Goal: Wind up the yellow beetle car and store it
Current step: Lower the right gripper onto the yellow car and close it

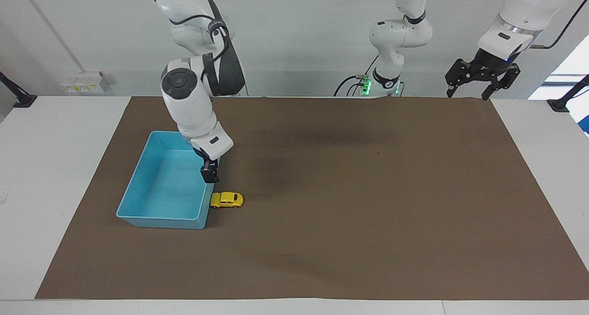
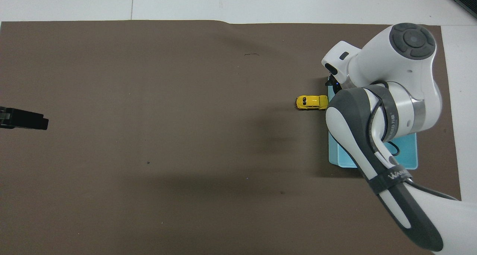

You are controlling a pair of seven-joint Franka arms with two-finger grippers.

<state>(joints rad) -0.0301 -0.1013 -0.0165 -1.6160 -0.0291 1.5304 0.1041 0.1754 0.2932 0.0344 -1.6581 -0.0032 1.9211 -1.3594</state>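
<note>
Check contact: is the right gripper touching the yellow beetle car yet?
Apart. In the facing view the right gripper hangs over the blue bin's rim, with bare brown mat showing between its tips and the yellow beetle car.

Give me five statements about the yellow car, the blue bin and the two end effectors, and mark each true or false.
1. The yellow beetle car stands on the brown mat beside the blue bin. True.
2. The car is inside the bin. False: it is outside, against the bin's wall.
3. The right end effector holds the car. False: it is open, over the bin's rim above the car.
4. The left end effector is open and waits at its own end. True.
5. The bin holds several toys. False: nothing shows in it.
</note>
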